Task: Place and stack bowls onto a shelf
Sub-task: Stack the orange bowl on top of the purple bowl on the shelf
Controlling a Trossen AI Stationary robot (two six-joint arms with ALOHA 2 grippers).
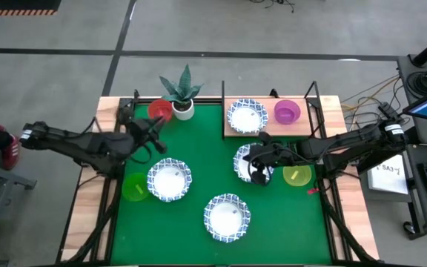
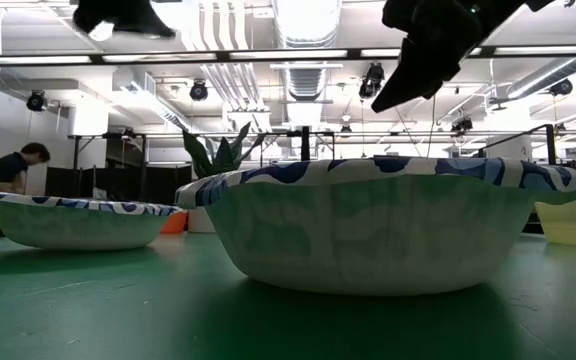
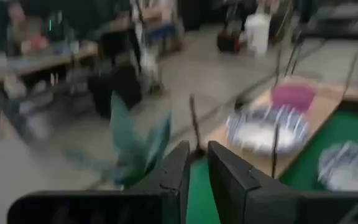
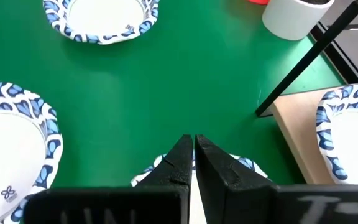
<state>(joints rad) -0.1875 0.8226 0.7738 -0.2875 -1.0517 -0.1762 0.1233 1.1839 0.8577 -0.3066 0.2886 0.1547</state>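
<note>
High view shows the shelf (image 1: 269, 127) at the mat's far right corner, already carrying one patterned bowl (image 1: 247, 116) and a purple bowl (image 1: 287, 112) side by side, both empty. Just in front of it, the right gripper (image 1: 258, 165) sits over the near rim of another patterned bowl (image 1: 246, 159); the right wrist view shows its fingers pressed together above that rim, holding nothing. Two more patterned bowls (image 1: 170, 179) (image 1: 227, 216) lie empty on the green mat (image 1: 206, 163), with a green bowl (image 1: 135, 186) left and a yellow-green bowl (image 1: 296, 176) right. A red bowl (image 1: 159, 110) stands beside the potted plant (image 1: 182, 93). The left gripper (image 1: 153, 133) moves quickly nearby, fingers nearly together, holding nothing.
</note>
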